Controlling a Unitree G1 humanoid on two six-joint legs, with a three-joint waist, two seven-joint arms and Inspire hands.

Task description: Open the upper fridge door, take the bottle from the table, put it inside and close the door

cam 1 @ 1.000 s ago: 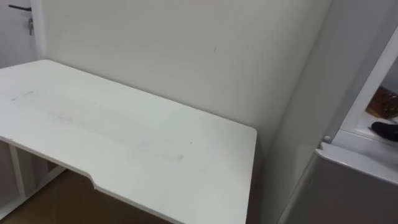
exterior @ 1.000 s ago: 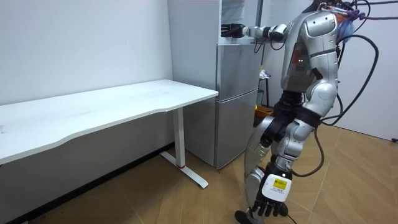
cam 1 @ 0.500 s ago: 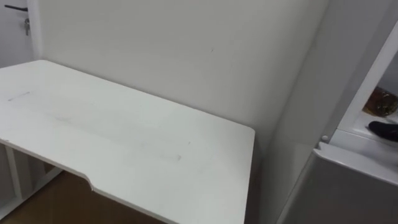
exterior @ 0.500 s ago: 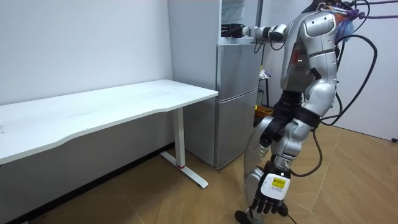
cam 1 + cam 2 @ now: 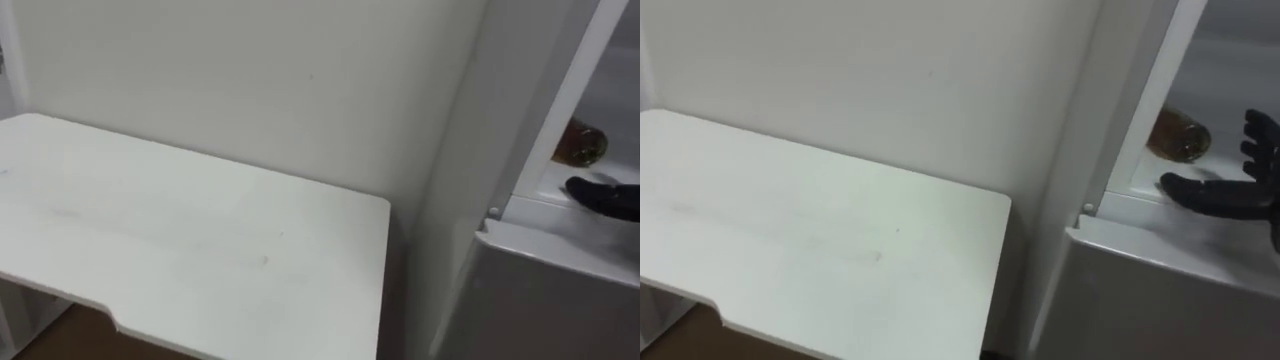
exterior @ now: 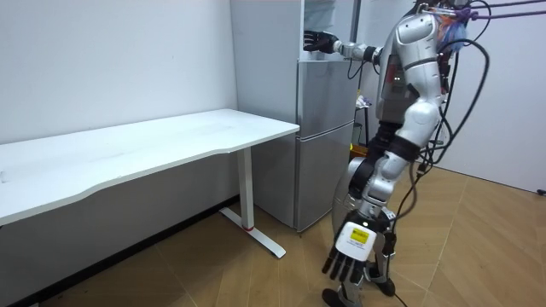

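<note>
Inside the upper fridge [image 5: 1127,150] we see the bottle [image 5: 1180,136] lying sideways, just beyond-left of our right hand [image 5: 1212,192], fingers apart, w/o contact.

A long white table [image 6: 153,149] is standing against a plain pale wall [image 6: 111,60], its white leg [image 6: 248,192] resting on a wood-patterned floor [image 6: 486,247]. A grey fridge [image 6: 324,145] is standing just beside the table's right end, against the same far wall. Even light is falling across the tabletop, which is showing faint scuffs.
</note>
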